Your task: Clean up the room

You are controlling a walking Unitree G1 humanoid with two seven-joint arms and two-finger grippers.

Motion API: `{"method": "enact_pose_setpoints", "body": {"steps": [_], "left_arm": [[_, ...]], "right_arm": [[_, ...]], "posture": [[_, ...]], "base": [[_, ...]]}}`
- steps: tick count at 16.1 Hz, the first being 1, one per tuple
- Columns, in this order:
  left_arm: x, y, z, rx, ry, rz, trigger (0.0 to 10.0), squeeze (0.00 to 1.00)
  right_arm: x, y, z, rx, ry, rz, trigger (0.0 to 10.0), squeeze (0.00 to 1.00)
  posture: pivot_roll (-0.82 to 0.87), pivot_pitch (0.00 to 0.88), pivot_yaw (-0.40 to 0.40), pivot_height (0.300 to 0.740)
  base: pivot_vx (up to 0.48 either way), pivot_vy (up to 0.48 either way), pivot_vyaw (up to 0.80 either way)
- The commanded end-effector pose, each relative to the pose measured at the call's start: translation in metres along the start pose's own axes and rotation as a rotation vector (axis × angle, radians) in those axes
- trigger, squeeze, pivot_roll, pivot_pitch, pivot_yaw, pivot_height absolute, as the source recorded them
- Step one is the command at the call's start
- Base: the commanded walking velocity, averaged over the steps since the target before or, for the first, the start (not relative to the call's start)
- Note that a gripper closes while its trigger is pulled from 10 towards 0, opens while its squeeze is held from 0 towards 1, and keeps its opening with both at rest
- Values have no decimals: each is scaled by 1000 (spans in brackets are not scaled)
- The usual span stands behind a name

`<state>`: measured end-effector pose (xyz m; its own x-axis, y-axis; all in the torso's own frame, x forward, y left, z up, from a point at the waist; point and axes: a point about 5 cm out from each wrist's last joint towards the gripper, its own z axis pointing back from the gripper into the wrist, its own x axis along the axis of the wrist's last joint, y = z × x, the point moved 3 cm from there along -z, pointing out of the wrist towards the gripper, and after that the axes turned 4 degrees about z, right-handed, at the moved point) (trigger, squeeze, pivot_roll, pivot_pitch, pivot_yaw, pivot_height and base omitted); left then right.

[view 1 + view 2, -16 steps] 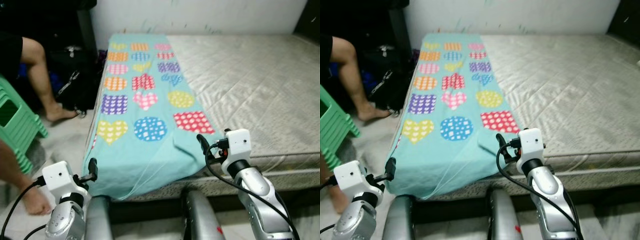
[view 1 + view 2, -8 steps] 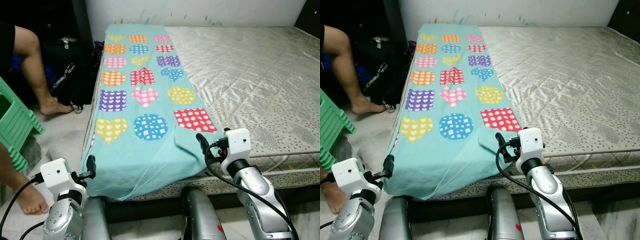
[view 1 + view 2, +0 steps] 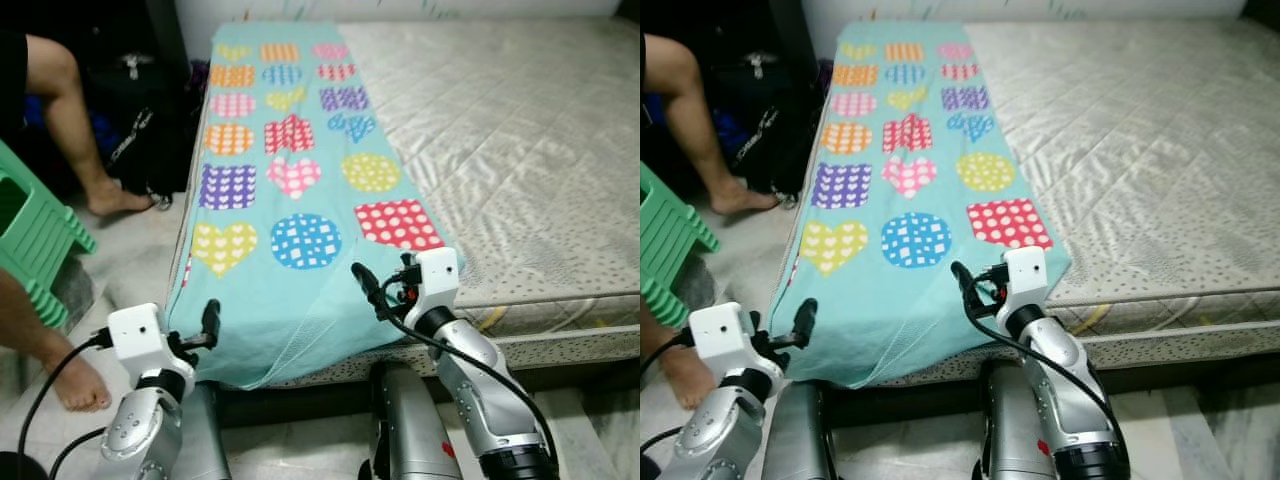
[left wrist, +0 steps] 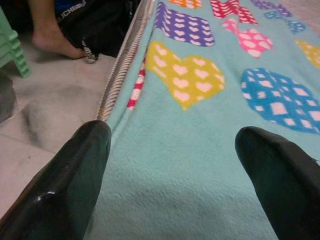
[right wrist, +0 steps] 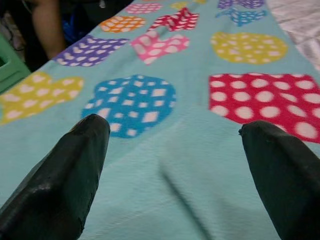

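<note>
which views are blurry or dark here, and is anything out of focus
Left and right eye views: evenly lit and fairly sharp on the blanket, dark in the corner behind the person's leg. Both wrist views: bright, blanket pattern clear, the close black fingers soft and out of focus.

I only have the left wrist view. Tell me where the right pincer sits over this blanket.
Observer: The right pincer is over the near end of the teal blanket, just short of the red dotted patch, fingers apart.
Operator: Report what lies to the right of the blanket.
Observer: Bare quilted mattress.
Operator: Say whether anyone is nearby.
Observer: Yes. A person's leg is on the floor left of the bed, beside a green stool.
Operator: Give my own pincer's position.
Observer: The left pincer is at the blanket's near left corner, open.
</note>
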<state>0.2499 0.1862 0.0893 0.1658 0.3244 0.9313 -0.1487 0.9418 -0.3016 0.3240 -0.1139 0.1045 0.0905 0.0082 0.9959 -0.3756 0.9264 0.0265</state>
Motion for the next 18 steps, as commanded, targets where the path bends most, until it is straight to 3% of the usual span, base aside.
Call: {"method": "enact_pose_setpoints", "body": {"steps": [1, 3, 4, 8, 11, 14, 18], "left_arm": [[2, 1, -1, 5, 3, -10, 10000, 0], [4, 0, -1, 3, -3, -13, 10000, 0], [2, 0, 1, 1, 5, -17, 10000, 0], [2, 1, 6, 2, 19, -19, 10000, 0], [-1, -3, 11, -6, 39, -19, 10000, 0], [-4, -5, 16, -8, 61, -19, 10000, 0], [-3, -8, 16, -10, 64, -18, 10000, 0]], "right_arm": [[6, 0, -1, 37, -24, 7, 10000, 0], [4, 9, -4, 124, -2, 102, 10000, 0], [-5, 10, -9, 144, 56, 208, 10000, 0], [-20, 22, -23, 154, 135, 333, 10000, 0], [-23, 28, -34, 71, 163, 320, 10000, 0], [-27, 29, -32, -70, 178, 326, 10000, 0], [-23, 19, -31, -192, 167, 351, 10000, 0]], "posture": [[-72, 74, -27, 482], [-68, 69, -29, 482], [-63, 76, -33, 482], [-39, 124, -37, 482], [-31, 162, -32, 482], [-29, 185, -21, 482], [-28, 202, -21, 482]], "base": [[0, 0, 0], [0, 0, 0], [0, 0, 0], [0, 0, 0], [0, 0, 0], [0, 0, 0], [0, 0, 0]]}}
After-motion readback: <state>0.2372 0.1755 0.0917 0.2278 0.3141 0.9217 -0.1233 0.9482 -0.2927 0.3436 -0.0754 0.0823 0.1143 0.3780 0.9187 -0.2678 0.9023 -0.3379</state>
